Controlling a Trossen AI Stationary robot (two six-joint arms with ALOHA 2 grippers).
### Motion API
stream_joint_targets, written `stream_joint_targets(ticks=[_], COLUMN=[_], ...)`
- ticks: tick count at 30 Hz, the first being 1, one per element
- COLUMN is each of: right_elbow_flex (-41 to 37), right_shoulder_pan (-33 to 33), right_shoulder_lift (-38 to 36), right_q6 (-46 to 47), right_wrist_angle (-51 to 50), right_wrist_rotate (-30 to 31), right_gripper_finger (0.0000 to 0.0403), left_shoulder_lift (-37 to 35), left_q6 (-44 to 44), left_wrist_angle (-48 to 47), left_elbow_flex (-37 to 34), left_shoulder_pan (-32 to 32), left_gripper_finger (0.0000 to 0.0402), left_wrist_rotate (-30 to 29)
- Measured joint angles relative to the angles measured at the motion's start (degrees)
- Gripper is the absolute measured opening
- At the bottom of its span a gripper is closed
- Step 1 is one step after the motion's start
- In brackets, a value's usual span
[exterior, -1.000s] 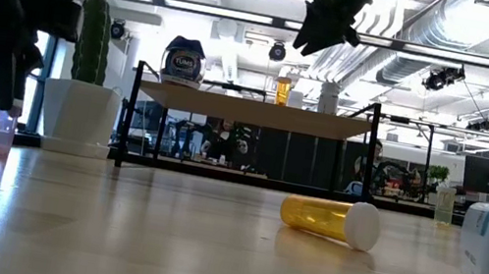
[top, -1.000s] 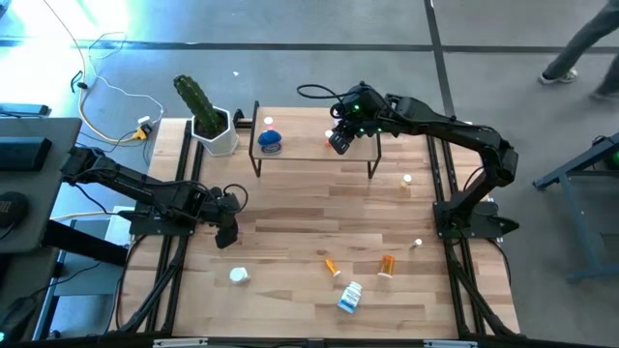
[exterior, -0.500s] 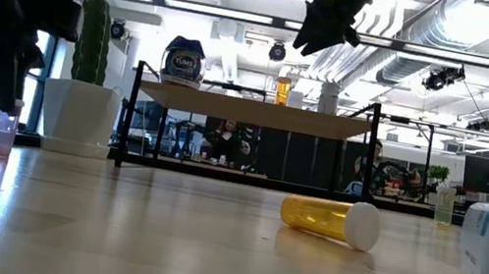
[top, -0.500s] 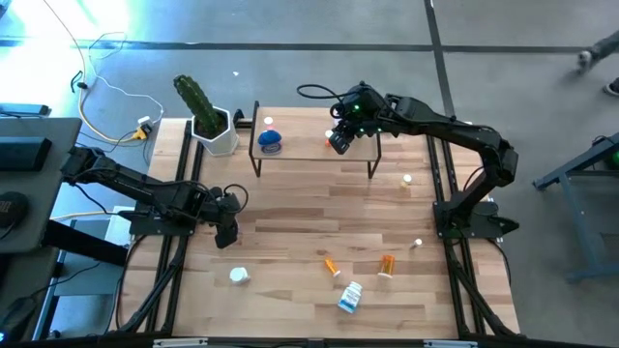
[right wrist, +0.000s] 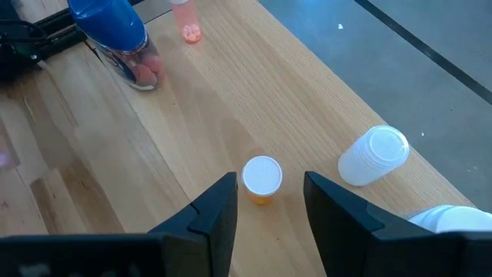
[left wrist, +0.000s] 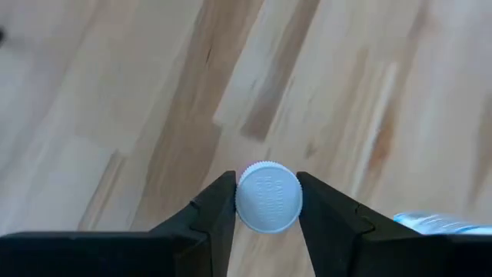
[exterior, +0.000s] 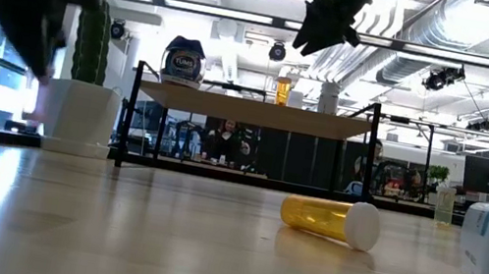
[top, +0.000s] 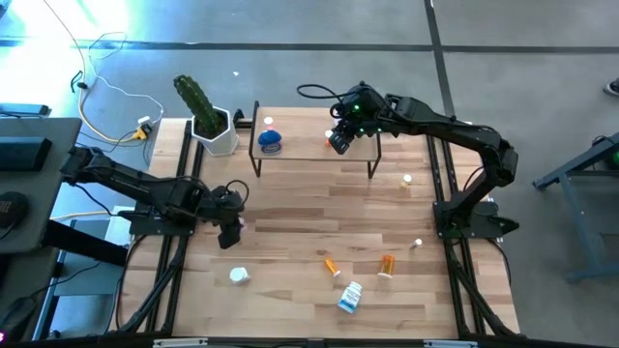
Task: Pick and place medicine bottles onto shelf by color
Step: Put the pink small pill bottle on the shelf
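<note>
A blue-lidded bottle (exterior: 184, 59) labelled "TUMS" stands on the shelf (top: 314, 150) toward its nine o'clock end; through its clear wall the right wrist view shows pinkish tablets. An orange vial (right wrist: 262, 180) with a white cap stands on the shelf, just below the right gripper (right wrist: 269, 201), whose fingers are apart and hold nothing. At the table's nine o'clock side, the left gripper (left wrist: 267, 201) clamps a white-capped vial (left wrist: 267, 196). An amber vial (exterior: 330, 218) lies on the table toward six o'clock, beside a white bottle (top: 350, 297) whose blue label is unreadable.
</note>
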Motion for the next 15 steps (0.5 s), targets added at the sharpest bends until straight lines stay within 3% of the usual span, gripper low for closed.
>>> stream_joint_targets(ticks=[7,15], right_elbow_flex=[0.0,0.0], right_shoulder_pan=[0.0,0.0], right_shoulder_lift=[0.0,0.0], right_q6=[0.0,0.0], right_wrist_angle=[0.0,0.0], right_wrist_rotate=[0.0,0.0], right_gripper_finger=[0.0142,0.0142], left_shoulder_lift=[0.0,0.0], left_q6=[6.5,21.3], left_wrist_angle=[-2.0,-1.9], left_elbow_flex=[9.2,21.2], left_shoulder_pan=[5.0,17.0], left_gripper_finger=[0.0119,0.0119], left_wrist_rotate=[-1.5,-3.3])
